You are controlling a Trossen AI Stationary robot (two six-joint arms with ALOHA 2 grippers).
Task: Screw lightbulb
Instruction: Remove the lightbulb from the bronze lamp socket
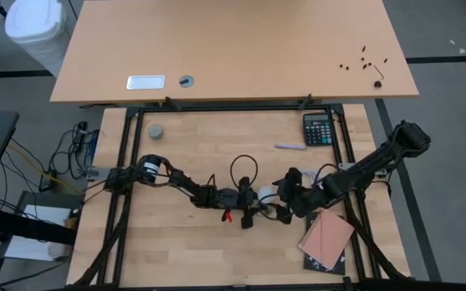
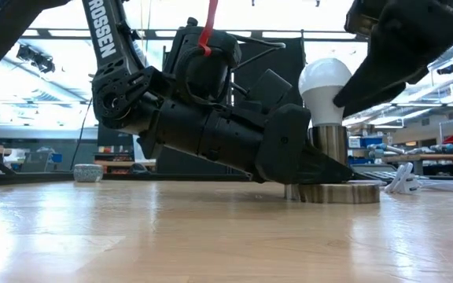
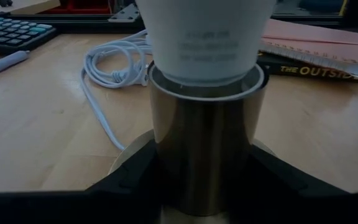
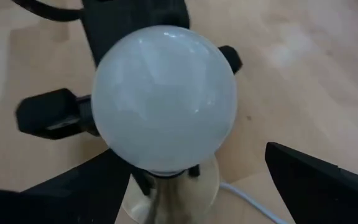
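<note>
White lightbulb (image 2: 325, 85) sits upright in the metal socket (image 3: 205, 149), just right of the table centre. Left gripper (image 3: 204, 186) pinches the socket barrel to steady it; right gripper (image 4: 204, 180) hangs spread around the bulb. I'd close gently on the glass, stay vertical, twist slowly.

The bulb (image 2: 325, 85) is plain white, with faint grey print on its neck in the left wrist view. It sits in a shiny silver socket (image 3: 207, 152) on a brassy disc base (image 2: 338, 192). The cord (image 3: 107, 65) is white. Both arms are black; the left one (image 2: 211, 126) bears white lettering and a red tie (image 2: 210, 27). The desk (image 1: 184, 250) is pale, streaked wood. The calculator (image 1: 318, 128) is black, the notebook (image 1: 327, 240) salmon pink, the pen (image 1: 290, 146) pale lilac, the cap (image 1: 157, 131) grey.
</note>
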